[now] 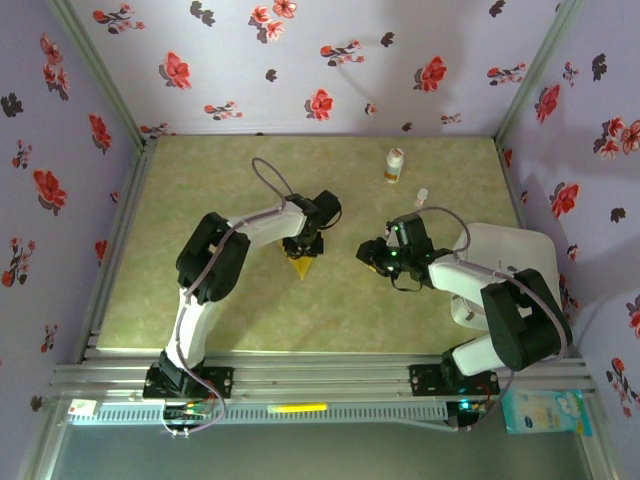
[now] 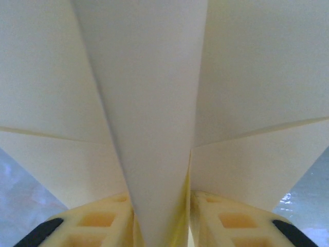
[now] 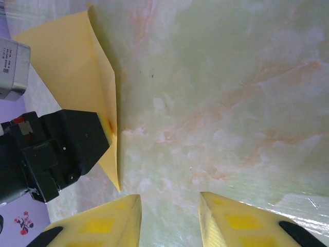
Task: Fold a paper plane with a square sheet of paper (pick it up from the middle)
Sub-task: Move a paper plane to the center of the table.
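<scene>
The paper plane (image 1: 300,267) is a small mustard-yellow pointed fold at the middle of the table, tip toward the near edge. My left gripper (image 1: 302,250) reaches down onto it from behind. In the left wrist view the plane's centre fold (image 2: 149,103) runs down between the yellow fingers (image 2: 97,221) of my left gripper (image 2: 160,226). Those fingers stand apart and the spread fold fills the gap, with the wings fanning out above. My right gripper (image 1: 368,255) hovers to the right of the plane, open (image 3: 169,218) over bare table. The plane (image 3: 77,67) stands on edge at its left.
A small white-and-orange bottle (image 1: 395,165) stands at the back right, with a small white piece (image 1: 421,196) near it. A white tray (image 1: 505,260) lies under the right arm's elbow. The green marbled tabletop (image 3: 231,103) spreads around both grippers.
</scene>
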